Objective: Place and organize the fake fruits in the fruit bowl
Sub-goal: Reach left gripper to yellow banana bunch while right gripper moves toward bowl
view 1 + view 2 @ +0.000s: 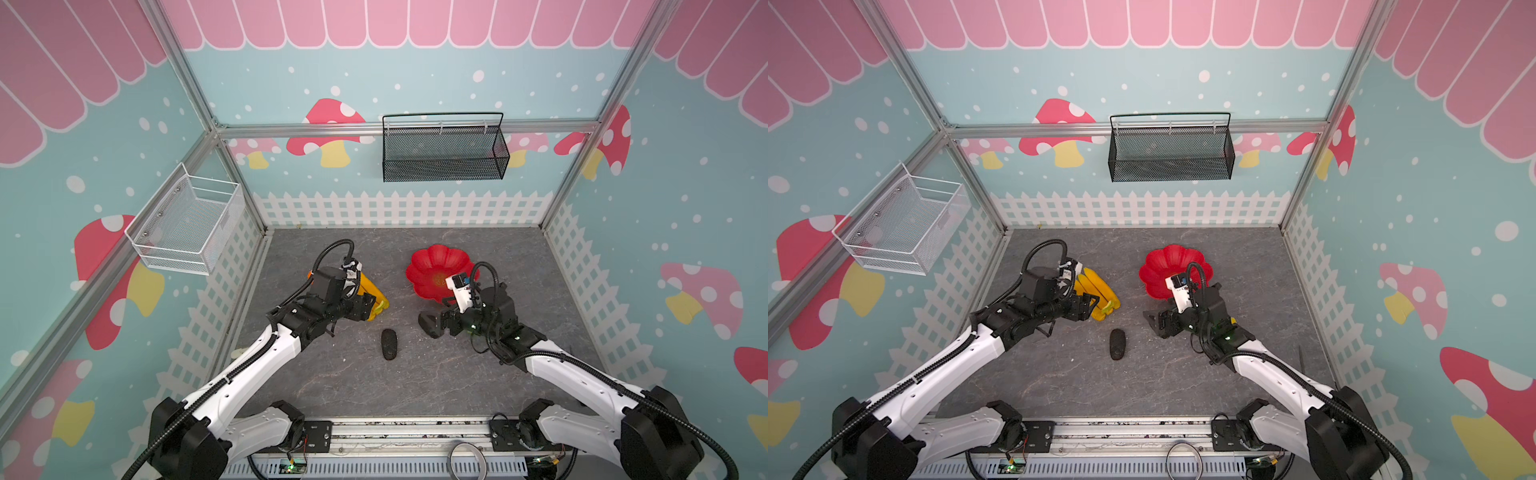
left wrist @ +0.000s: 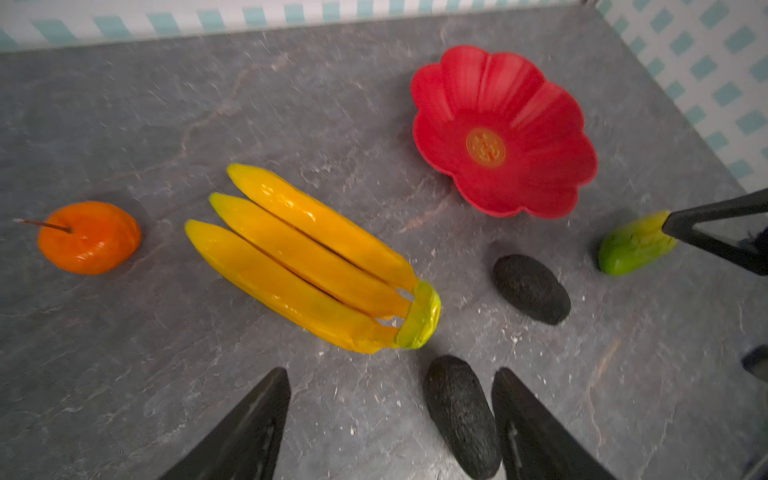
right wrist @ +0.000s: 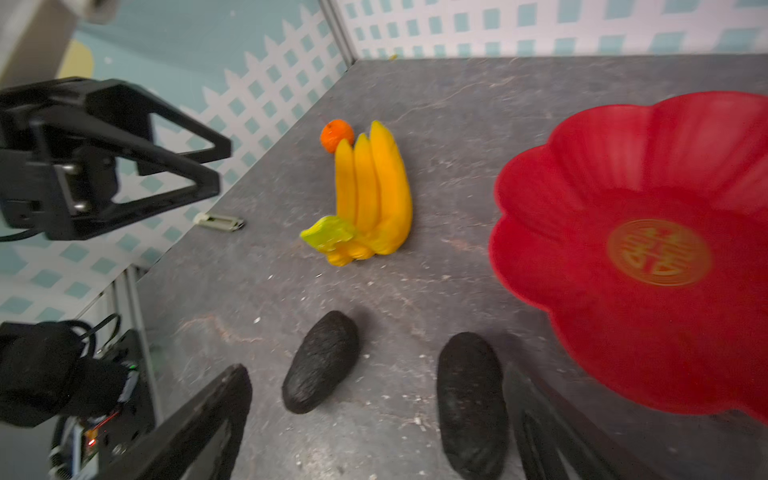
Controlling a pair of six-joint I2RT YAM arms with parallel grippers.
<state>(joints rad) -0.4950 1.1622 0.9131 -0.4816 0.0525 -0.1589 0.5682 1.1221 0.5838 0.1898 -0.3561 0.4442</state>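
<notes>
The left end effector (image 2: 390,374) has its jaws spread wide and grips nothing. In the left wrist view one avocado (image 2: 461,415) lies on the counter (image 2: 208,104) within the gap, close by one finger; whether they touch cannot be told. Just ahead lies the banana bunch (image 2: 307,257), its green stem end nearest, and the orange (image 2: 89,237) sits beyond the banana tips.

The right end effector (image 3: 376,368) is likewise spread wide and holds nothing. The other avocado (image 3: 469,403) lies just beside one of its fingers. The green-yellow mango (image 2: 636,243) sits partly hidden behind a right finger.

The red flower-shaped fruit bowl (image 3: 623,166) stands just beside the right end effector, and every fruit lies outside it on the counter. Farther off, near the fence-printed wall, lies a pale slim stick (image 3: 220,221).
</notes>
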